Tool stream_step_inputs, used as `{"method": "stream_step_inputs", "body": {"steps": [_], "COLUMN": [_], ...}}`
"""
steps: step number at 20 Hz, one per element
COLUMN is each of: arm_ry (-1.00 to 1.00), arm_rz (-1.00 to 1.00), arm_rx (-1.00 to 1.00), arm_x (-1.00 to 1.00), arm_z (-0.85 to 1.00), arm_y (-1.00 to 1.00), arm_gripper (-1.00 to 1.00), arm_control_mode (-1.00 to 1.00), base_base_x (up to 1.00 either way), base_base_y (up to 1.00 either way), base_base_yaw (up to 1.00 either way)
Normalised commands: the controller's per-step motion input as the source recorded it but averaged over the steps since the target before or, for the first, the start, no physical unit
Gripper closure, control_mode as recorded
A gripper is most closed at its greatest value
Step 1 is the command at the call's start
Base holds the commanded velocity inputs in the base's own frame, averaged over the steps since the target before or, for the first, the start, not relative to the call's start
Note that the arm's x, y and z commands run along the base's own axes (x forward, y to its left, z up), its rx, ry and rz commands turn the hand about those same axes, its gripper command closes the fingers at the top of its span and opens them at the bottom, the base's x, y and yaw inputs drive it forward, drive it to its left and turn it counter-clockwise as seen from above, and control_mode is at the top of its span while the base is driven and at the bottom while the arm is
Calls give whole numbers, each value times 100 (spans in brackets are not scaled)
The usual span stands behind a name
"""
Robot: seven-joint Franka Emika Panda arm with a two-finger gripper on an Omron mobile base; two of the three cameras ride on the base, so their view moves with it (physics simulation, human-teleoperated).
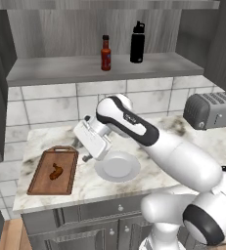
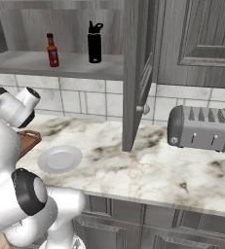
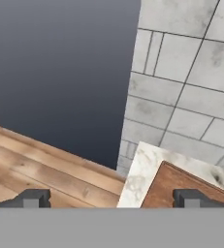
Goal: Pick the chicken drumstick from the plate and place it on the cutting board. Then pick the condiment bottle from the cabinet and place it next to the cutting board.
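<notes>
Right up close in the hand view, the gripper [image 3: 111, 198] has its fingers spread wide with nothing between them, raised to the right of the cutting board [image 1: 53, 172] and tilted toward it. Reddish-brown chicken drumstick [image 1: 56, 171] lies on the wooden board, thick end tapering. Round pale plate [image 1: 117, 166] sits bare just beside it. Slim red condiment bottle [image 1: 105, 52] stands upright on the flat grey cabinet [image 1: 60, 71] shelf, apart from a black bottle [image 1: 137, 42].

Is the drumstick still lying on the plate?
No, the drumstick lies on the cutting board, and the plate beside it carries nothing.
</notes>
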Motion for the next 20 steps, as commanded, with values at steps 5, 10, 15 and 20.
{"method": "stream_step_inputs", "body": {"steps": [5, 10, 15, 20], "arm_ry": [-8, -4, -1, 0], "arm_rz": [5, 1, 0, 0], "arm_rx": [0, 4, 9, 11], "arm_x": [-28, -19, -17, -20], "arm_z": [16, 30, 42, 50], "arm_y": [0, -1, -2, -2], "arm_gripper": [-100, -100, -100, -100], "arm_control_mode": [-100, -100, -100, -100], "base_base_x": [0, 0, 0, 0], "base_base_y": [0, 0, 0, 0], "base_base_yaw": [0, 0, 0, 0]}}
